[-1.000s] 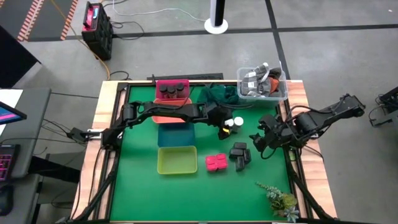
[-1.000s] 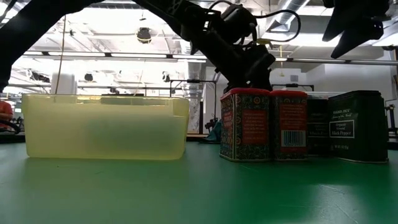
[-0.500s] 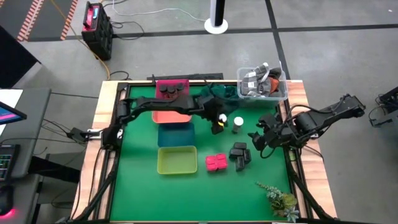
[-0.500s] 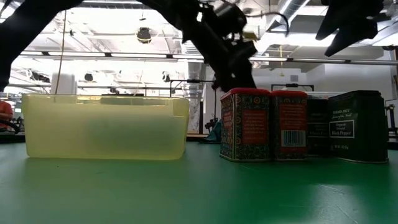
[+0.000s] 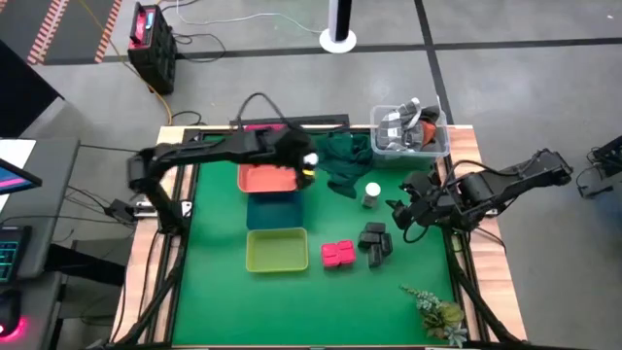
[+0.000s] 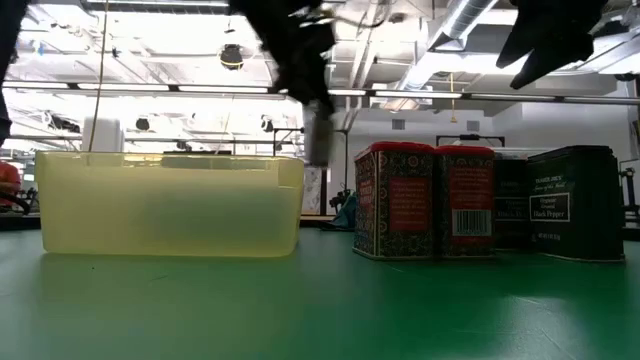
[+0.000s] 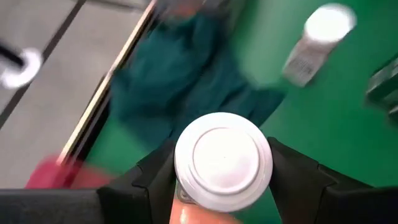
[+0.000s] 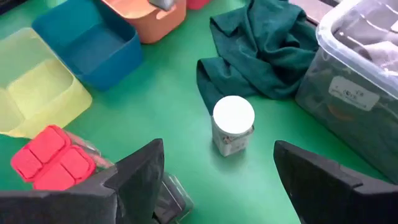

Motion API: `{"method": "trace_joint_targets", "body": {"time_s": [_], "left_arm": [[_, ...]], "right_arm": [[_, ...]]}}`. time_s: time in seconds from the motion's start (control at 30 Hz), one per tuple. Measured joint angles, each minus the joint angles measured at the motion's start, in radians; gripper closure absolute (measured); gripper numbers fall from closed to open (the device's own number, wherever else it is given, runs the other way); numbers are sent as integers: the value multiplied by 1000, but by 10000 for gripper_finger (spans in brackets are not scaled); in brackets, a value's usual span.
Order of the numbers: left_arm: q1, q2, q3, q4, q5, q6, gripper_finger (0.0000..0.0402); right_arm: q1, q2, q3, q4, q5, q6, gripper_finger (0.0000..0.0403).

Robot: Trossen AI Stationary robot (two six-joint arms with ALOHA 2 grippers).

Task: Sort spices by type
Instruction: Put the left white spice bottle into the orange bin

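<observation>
My left gripper (image 5: 306, 161) is shut on a white-capped round jar (image 7: 222, 158), held in the air by the right end of the orange tray (image 5: 264, 180). A second white-capped jar (image 5: 371, 194) stands on its base on the green mat; it also shows in the right wrist view (image 8: 233, 126). Two pink-red packets (image 5: 338, 255) and dark grey boxes (image 5: 374, 240) stand together on the mat. My right gripper (image 5: 402, 212) is open and empty, right of the standing jar. The dark round jars are hidden under my left arm. My left gripper pinches the jar's round side just below the white cap (image 7: 186, 193) between its two fingers (image 7: 292, 180), one on each side. The cap faces back toward the wrist. The jar is lifted clear of the mat and shows in the low view (image 6: 318, 140) well above table height.
Blue tray (image 5: 275, 209) and yellow tray (image 5: 277, 250) lie in a row nearer than the orange one. A dark green cloth (image 5: 345, 160) lies bunched at the far middle, a clear bin (image 5: 409, 131) at the far right, a plant sprig (image 5: 437, 311) near right.
My left gripper has lifted one white-capped jar from beside the other and carried it up and toward the table's left and far edge, to the orange tray. The other jar has stayed standing on the mat.
</observation>
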Motion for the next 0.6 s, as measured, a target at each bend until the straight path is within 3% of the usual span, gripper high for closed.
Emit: {"method": "trace_joint_targets", "body": {"time_s": [0.2, 0.33, 0.6], "left_arm": [[-1, -301, -353, 150, -121, -165, 200], [17, -429, -542, 229, -193, -263, 200], [87, -479, -706, 273, -190, -362, 200]], "right_arm": [[-49, 0, 0, 106, 0, -108, 76], [-85, 0, 0, 187, -22, -188, 76], [-134, 0, 0, 218, -92, -220, 76]]}}
